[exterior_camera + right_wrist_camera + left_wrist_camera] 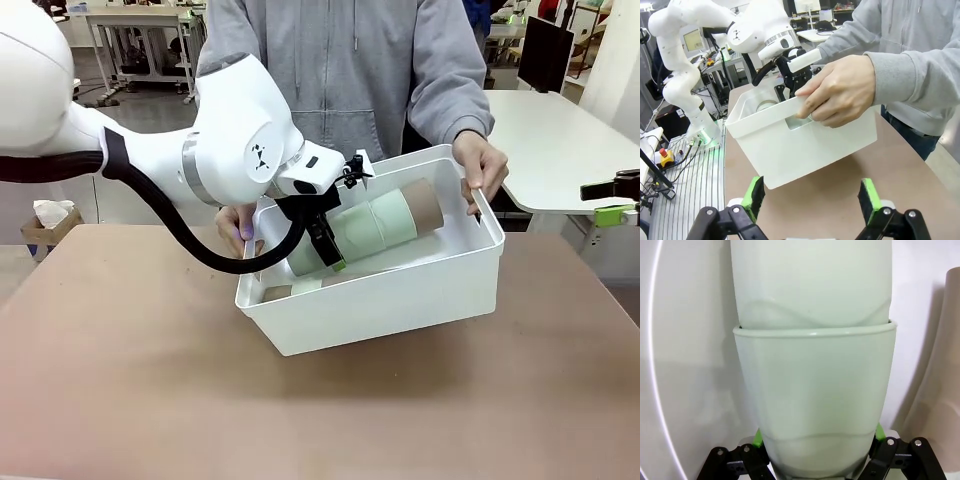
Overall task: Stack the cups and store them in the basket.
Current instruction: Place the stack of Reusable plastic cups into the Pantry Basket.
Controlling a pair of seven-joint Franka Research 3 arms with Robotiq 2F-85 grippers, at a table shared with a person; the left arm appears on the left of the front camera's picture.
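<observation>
The white basket (400, 310) is tilted toward me, with a person's hands (482, 165) holding it at both ends. Inside it lies a nested stack of cups (372, 228), mint green with a tan-brown one (427, 203) at the far end. My left gripper (330, 248) reaches into the basket and is shut on the stack's mint end. Up close, my left gripper (817, 437) has its green pads pressed on either side of the outer mint cup (815, 405), with another mint cup (810, 280) nested in it. My right gripper (812, 200) stands open and holds nothing, short of the basket (805, 145).
A tan-brown cup (940, 390) lies beside the held stack, near the basket's low corner (278, 293). The person's hand (840, 90) grips the handle slot on the near end wall. My right gripper (612, 205) sits at the far right above the brown table (150, 380).
</observation>
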